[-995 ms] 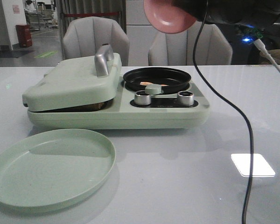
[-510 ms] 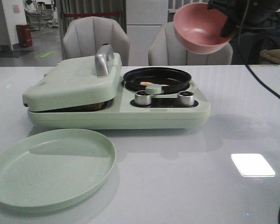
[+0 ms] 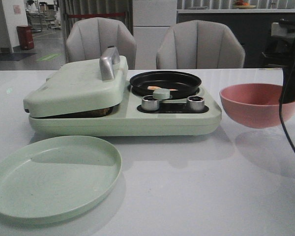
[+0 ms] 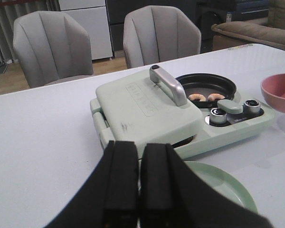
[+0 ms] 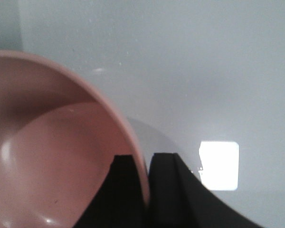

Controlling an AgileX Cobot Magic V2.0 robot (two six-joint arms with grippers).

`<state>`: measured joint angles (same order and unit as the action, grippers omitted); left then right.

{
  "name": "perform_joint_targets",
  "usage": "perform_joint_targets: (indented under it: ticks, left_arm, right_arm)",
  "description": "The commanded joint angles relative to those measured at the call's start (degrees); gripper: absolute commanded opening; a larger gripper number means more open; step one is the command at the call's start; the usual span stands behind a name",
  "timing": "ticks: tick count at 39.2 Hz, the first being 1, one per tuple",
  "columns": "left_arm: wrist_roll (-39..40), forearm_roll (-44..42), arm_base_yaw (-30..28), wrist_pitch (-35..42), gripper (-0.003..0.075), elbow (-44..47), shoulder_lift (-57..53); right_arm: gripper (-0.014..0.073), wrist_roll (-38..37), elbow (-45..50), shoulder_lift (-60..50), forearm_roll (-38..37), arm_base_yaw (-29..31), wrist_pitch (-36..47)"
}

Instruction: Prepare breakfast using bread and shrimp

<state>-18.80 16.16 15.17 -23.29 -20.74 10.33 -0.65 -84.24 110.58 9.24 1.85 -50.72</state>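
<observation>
In the black pan (image 3: 165, 83) of the green breakfast maker (image 3: 123, 115) lie the shrimp (image 4: 206, 97), small, soft and probably slippery, best pinched across the curled body, while the right gripper (image 5: 146, 164) clamps the pink bowl (image 3: 253, 104) by its rim and the left gripper (image 4: 138, 175) hangs closed on nothing.

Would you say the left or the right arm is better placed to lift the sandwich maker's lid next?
Probably the left: its gripper is shut on nothing and faces the lid handle. The right gripper pinches the pink bowl by its rim.
</observation>
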Motion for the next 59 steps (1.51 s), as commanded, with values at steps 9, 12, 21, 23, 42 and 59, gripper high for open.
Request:
perform_joint_targets:
  ticks: [9,12,21,23,42,59]
  left_arm:
    - [0.4,1.0,0.4,4.5,0.0114,-1.5,0.6]
    - [0.4,1.0,0.4,4.5,0.0114,-1.5,0.6]
    - [0.4,1.0,0.4,4.5,0.0114,-1.5,0.6]
    - [0.4,1.0,0.4,4.5,0.0113,-1.5,0.6]
    - [0.4,1.0,0.4,4.5,0.0114,-1.5,0.6]
    - [0.4,1.0,0.4,4.5,0.0113,-1.5,0.6]
  right_arm:
    - [0.018,0.7,-1.3,-0.8,-6.3,0.2,-1.7]
    - [0.0261,0.7,-1.3,-0.7,-7.7,0.2,-2.5]
    - [0.0484,0.7,-2.1,-1.6,-8.7,0.2,-3.9]
    - [0.0479,0.7,-2.2,-2.9,-8.7,0.2,-3.1]
    - [0.0479,7.0,14.7,-30.8,-1.5,-4.0,20.1]
    - [0.0479,6.9,39.5,-59.5,-1.5,-12.9,47.0]
